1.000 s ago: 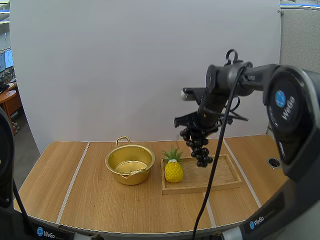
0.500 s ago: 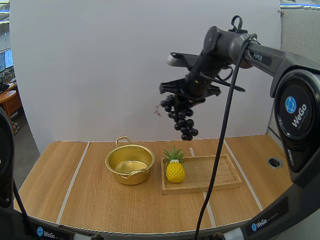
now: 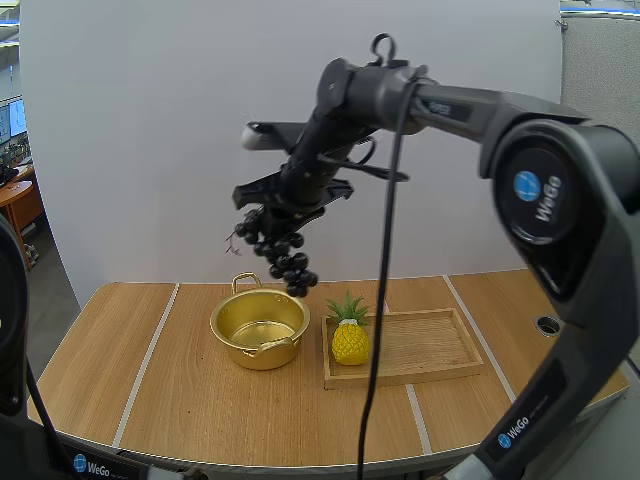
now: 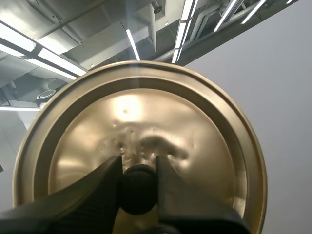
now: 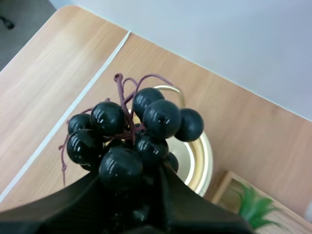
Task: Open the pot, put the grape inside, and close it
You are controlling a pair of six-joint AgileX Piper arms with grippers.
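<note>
My right gripper (image 3: 272,208) is closed on the grapes (image 3: 279,250); in the right wrist view my two fingers pinch the dark bunch from either side, with its purple stems sticking out past them. The bunch hangs below my fingers, high in the air and well clear of the table (image 3: 180,400). It hangs over the open pot (image 3: 260,328), and the lowest grapes are above the pot's far right rim.

My left gripper (image 4: 138,163) is clamped on the black knob (image 4: 139,189) of the lid (image 4: 195,131), one finger on each side, and the gold lid fills the space just past the tips.

The pot stands on the table just left of the wooden tray (image 3: 430,350). A yellow toy pineapple (image 3: 348,340) stands upright at the tray's left end, near the pot.
</note>
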